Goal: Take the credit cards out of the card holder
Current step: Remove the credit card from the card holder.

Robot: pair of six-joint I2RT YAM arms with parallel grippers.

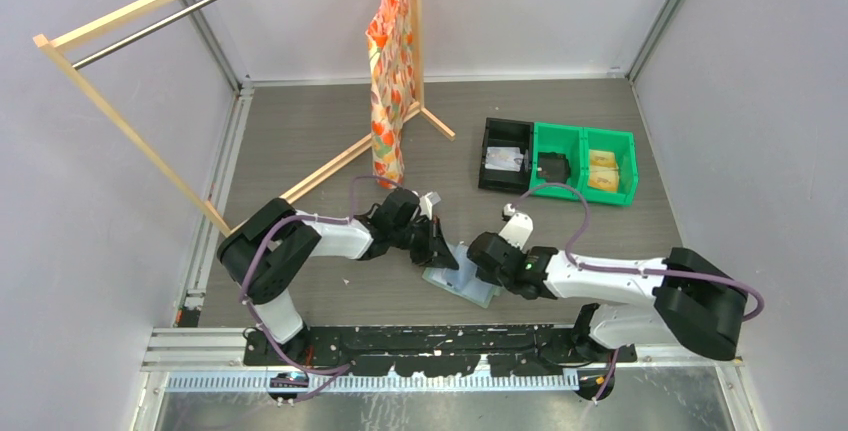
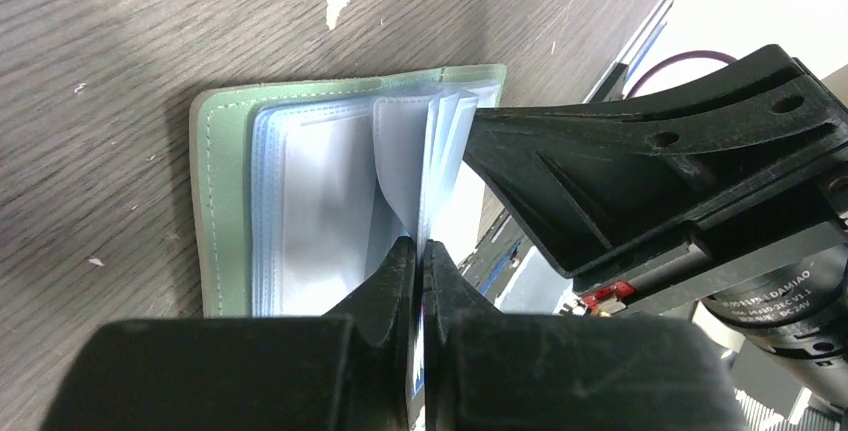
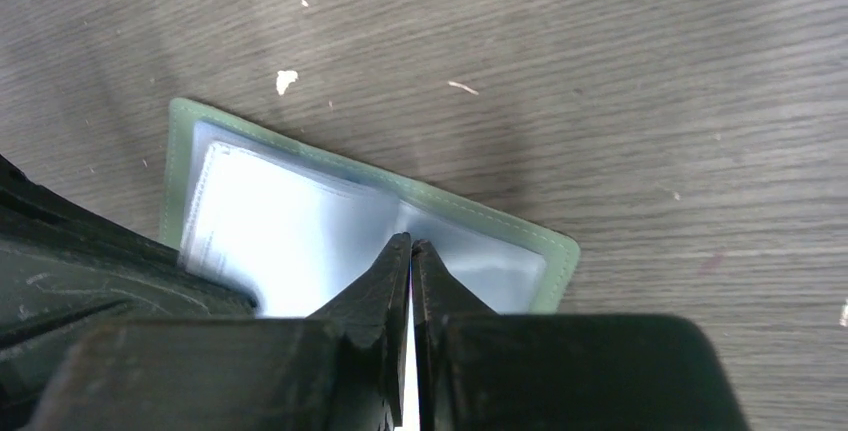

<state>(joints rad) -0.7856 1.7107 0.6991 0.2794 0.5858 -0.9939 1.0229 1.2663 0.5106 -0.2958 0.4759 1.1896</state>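
Note:
The sage-green card holder (image 1: 462, 282) lies open on the wooden table between the two arms, its pale blue-grey pockets (image 2: 310, 211) fanned upward. My left gripper (image 1: 443, 256) is at its left edge. Its jaws (image 2: 420, 243) are shut on a thin pale pocket leaf that stands upright. My right gripper (image 1: 482, 263) is over the holder's right half (image 3: 480, 216). There the jaws (image 3: 411, 242) are slightly open over a flat pale pocket. The right gripper's black body (image 2: 650, 171) crowds the left wrist view.
A black bin (image 1: 505, 156) and a green two-part bin (image 1: 583, 163) stand at the back right. A wooden clothes rack (image 1: 130, 131) with a patterned orange cloth (image 1: 388, 71) stands at the back left. White specks (image 3: 286, 80) dot the table.

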